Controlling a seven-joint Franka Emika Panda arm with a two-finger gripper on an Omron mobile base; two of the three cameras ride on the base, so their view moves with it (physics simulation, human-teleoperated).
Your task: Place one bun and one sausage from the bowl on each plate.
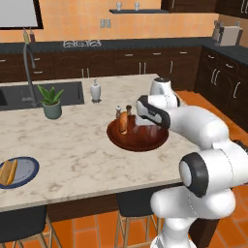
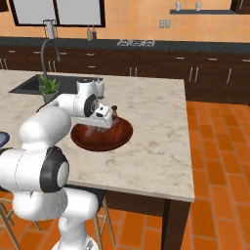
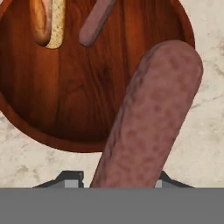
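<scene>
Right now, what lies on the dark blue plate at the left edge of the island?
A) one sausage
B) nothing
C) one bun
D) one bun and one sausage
C: in the left base view the blue plate carries one bun and no sausage beside it.

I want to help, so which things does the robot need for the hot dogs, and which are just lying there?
Needed: bowl, near sausage, far sausage, bowl bun, blue plate, plated bun.
Lying about: plant, shakers, white bottle.
</scene>
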